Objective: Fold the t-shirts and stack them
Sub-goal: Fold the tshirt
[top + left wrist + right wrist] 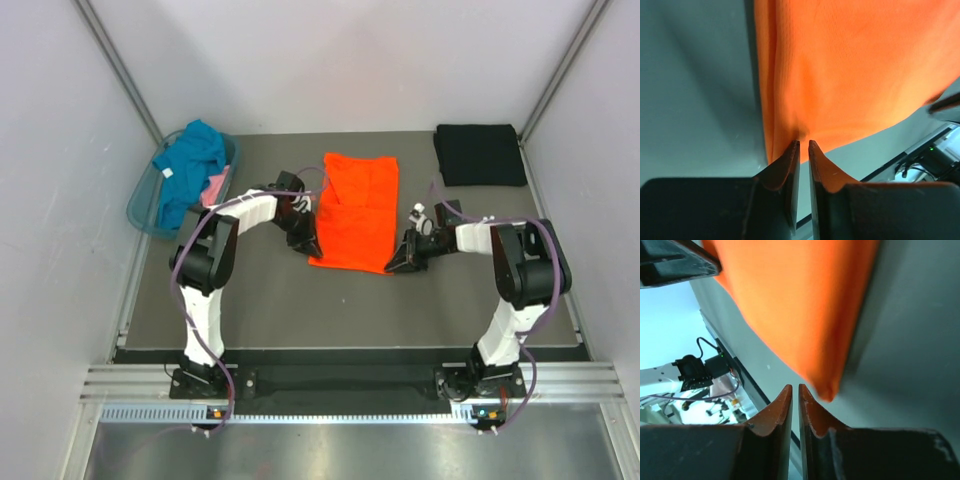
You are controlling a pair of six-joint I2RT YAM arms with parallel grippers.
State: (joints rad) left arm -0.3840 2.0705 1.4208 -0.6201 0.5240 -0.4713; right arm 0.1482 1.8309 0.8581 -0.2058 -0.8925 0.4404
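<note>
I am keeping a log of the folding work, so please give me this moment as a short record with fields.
orange t-shirt: flat on the table, centre, one side looks folded over
black t-shirt: folded, far right corner
basket: far left, holds teal t-shirt and pink t-shirt
left gripper: jaws almost closed, just above the orange hem
right gripper: jaws almost closed beside the orange corner, nothing seen between them

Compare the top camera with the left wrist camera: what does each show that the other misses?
Top only: the black shirt folded at the far right, and the basket at the far left holding a teal shirt and a pink shirt. Left wrist only: the left gripper up close, nearly closed at the edge of the orange shirt. Both: the orange shirt lying on the table.
</note>
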